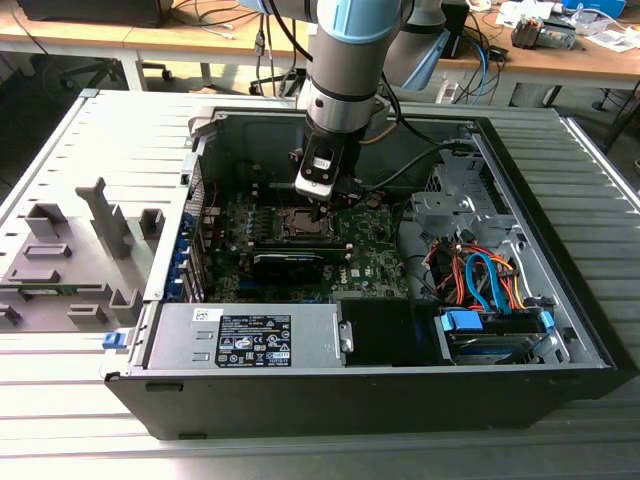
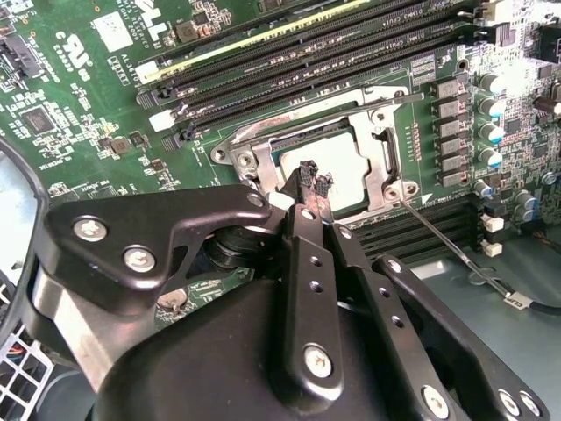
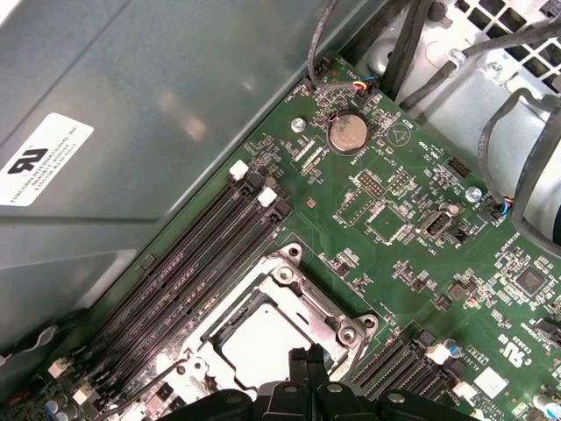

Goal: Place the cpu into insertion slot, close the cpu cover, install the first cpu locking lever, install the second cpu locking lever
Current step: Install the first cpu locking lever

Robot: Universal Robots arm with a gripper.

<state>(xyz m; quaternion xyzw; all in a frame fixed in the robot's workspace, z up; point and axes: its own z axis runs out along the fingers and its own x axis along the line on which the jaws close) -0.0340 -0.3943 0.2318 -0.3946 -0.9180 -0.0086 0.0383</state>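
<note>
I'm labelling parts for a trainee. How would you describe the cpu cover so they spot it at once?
Inside the open computer case, find the green motherboard; beside its long black memory slots sits the cpu cover, at the tip of the hand. It is the silvery metal frame whose square window shows the grey cpu, unlike the black slots nearby.

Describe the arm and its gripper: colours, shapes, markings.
The arm is a silver-grey tube with light blue joint caps and a black band. The gripper is black, with angular linkages, silver screws and slim fingers.
</note>
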